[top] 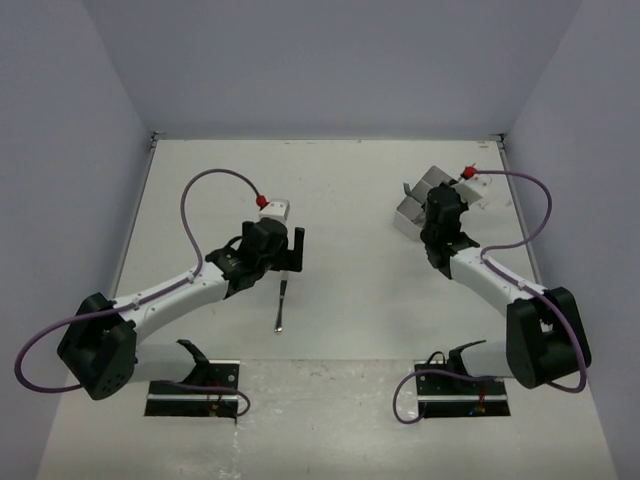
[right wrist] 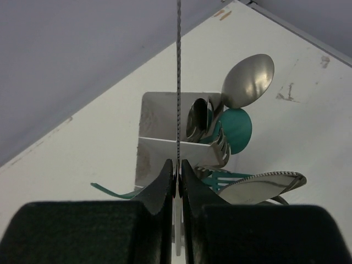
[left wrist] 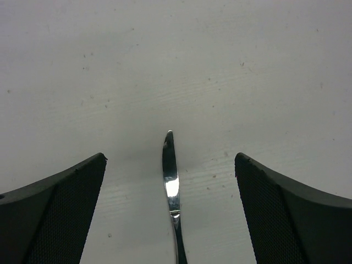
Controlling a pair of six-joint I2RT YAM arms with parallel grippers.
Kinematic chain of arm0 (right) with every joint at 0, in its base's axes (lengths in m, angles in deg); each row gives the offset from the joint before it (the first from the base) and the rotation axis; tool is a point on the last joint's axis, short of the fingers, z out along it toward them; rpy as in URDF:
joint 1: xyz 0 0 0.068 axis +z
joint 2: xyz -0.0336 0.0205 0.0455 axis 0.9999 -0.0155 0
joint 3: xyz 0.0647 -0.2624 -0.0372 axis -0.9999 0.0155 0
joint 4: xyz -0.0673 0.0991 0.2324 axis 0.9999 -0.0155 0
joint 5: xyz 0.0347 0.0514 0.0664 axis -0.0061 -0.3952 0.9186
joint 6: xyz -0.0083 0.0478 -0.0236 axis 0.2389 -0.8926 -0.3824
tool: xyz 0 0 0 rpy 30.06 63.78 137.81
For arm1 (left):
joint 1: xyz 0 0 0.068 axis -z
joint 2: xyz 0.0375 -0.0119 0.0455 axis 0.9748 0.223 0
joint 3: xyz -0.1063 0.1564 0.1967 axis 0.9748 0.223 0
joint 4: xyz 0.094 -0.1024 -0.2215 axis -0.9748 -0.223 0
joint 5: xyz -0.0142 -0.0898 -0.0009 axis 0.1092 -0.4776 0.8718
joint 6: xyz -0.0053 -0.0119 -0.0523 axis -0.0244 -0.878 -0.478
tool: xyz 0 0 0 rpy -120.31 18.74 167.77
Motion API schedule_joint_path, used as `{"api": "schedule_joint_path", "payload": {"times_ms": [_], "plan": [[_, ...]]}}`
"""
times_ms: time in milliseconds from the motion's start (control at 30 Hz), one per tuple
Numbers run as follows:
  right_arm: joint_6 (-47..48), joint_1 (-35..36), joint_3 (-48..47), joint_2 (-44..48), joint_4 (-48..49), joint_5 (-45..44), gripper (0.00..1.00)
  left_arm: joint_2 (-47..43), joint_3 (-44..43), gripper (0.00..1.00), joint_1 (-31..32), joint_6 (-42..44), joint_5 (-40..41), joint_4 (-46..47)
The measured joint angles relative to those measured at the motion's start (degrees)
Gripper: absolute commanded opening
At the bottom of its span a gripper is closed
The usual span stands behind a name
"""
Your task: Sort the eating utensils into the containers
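A silver knife [left wrist: 171, 176] is straddled on the table [left wrist: 165, 55] by the wide-open left gripper [left wrist: 169, 158], while a thin serrated blade [right wrist: 179, 82], perhaps a knife, is clamped by the right gripper [right wrist: 179, 168] over the box [right wrist: 157, 146].

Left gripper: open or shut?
Open. The left gripper has its fingers wide apart, the knife lying on the table between them, untouched.

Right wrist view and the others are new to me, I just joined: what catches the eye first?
The right gripper is clamped on a thin serrated blade, seen edge-on, at the white box crowded with silver and teal utensils at the far right of the table. Nearer the middle, a lone silver knife lies on the table between the left gripper's open fingers.
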Motion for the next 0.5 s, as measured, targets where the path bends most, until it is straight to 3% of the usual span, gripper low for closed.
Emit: {"api": "schedule_joint_path", "payload": {"times_ms": [167, 500], "plan": [[3.0, 0.0, -0.9, -5.2, 2.3, -3.4, 0.06, -2.8, 2.3, 1.00, 0.0, -3.0, 0.5, -1.7], [-0.1, 1.3, 0.4, -3.3, 2.7, -3.1, 0.35, -4.6, 7.5, 1.00, -0.1, -7.7, 0.3, -7.1]]}}
